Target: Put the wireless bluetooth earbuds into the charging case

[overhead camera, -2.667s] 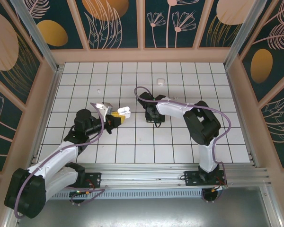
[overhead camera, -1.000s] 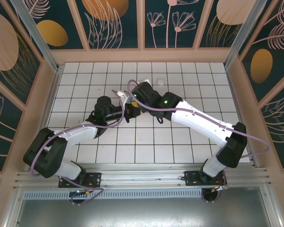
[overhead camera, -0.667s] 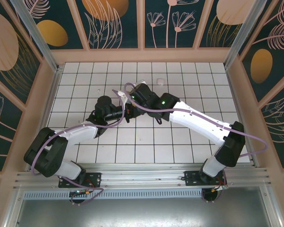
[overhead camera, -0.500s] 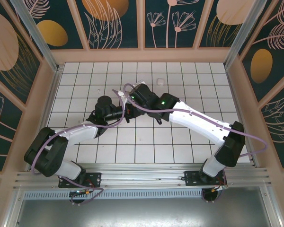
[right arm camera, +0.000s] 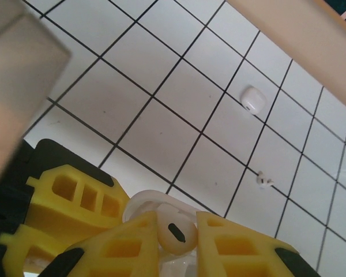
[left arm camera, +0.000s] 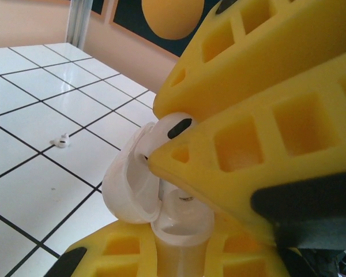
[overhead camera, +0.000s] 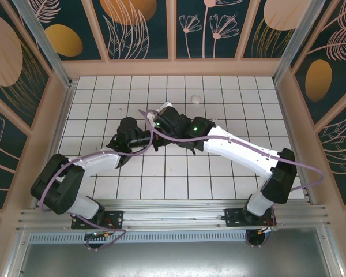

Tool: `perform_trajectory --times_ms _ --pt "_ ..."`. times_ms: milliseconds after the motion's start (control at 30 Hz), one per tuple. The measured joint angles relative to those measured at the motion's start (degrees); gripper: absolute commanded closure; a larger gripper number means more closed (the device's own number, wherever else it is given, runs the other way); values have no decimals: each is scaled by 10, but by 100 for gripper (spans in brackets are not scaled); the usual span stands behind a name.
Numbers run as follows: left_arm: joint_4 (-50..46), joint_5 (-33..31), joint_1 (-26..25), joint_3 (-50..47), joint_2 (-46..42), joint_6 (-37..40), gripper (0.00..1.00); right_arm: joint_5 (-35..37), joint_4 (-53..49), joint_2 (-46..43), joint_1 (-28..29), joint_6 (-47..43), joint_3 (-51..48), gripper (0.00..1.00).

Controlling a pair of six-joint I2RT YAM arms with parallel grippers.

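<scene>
The white charging case [left arm camera: 180, 228] stands upright with its lid [left arm camera: 128, 187] swung open, and my left gripper [left arm camera: 176, 249] is shut on its body. One of the wireless bluetooth earbuds [right arm camera: 176, 229], white with a dark slot, is pinched in my right gripper [right arm camera: 176, 235], which is shut on it. In the left wrist view the earbud [left arm camera: 174, 127] sits just above the case's open mouth, against the lid. From above, the left gripper [overhead camera: 145, 137] and the right gripper [overhead camera: 157, 127] meet mid-table. The case is hidden there.
A small white earbud-like piece [overhead camera: 195, 98] lies on the tiles near the back, and a tiny white speck [overhead camera: 120, 108] lies to the left. The right wrist view shows a rounded white piece [right arm camera: 254, 99] and a tiny bit [right arm camera: 265, 181] on the floor. Wooden walls surround the tiles.
Both arms have come together at mid-table. Over the last second my right gripper has shifted a little left, onto the case in the left gripper.
</scene>
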Motion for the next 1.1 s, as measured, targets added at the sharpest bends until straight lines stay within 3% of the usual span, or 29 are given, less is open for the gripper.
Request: perform_trajectory --times_ms 533,867,1100 --pt "-3 23 0 0 3 0 100 6 -1 -2 9 -25 -8 81" --pt "-6 26 0 3 3 3 100 -97 18 -30 -35 20 -30 81" --pt "-35 -14 0 20 3 37 100 -193 32 -56 -110 88 -40 77"
